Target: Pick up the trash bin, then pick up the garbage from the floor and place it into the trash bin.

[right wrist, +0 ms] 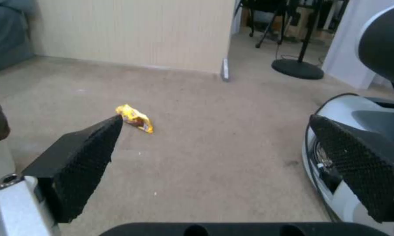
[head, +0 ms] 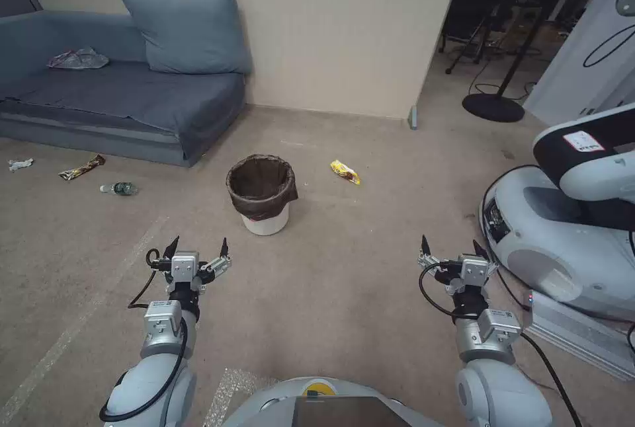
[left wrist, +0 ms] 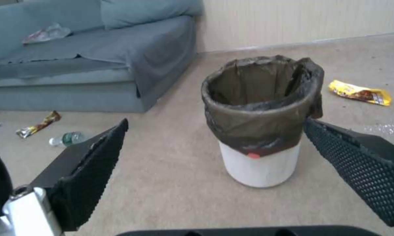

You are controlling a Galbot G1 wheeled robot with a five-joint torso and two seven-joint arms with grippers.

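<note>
Far left, by the sofa (head: 132, 106), lie a tissue (head: 20, 164), dark wrapper (head: 82, 167) and bottle (head: 118, 188). The left hand (head: 197, 250) hovers wide open and empty, aimed at the bin (head: 263, 194) standing upright ahead, probably lining up the first pickup. A yellow wrapper (head: 346, 172) lies right of the bin. The right hand (head: 451, 252) hovers open, holding nothing.

Your two arms are silver-grey with rounded white shells and boxy metal wrist blocks, each trailed by a looping black cable. The left gripper (head: 198, 246) and right gripper (head: 448, 246) carry pointed black fingers (left wrist: 90, 170) faced with diamond-textured rubber pads. A yellow round sticker marks your white torso.
</note>
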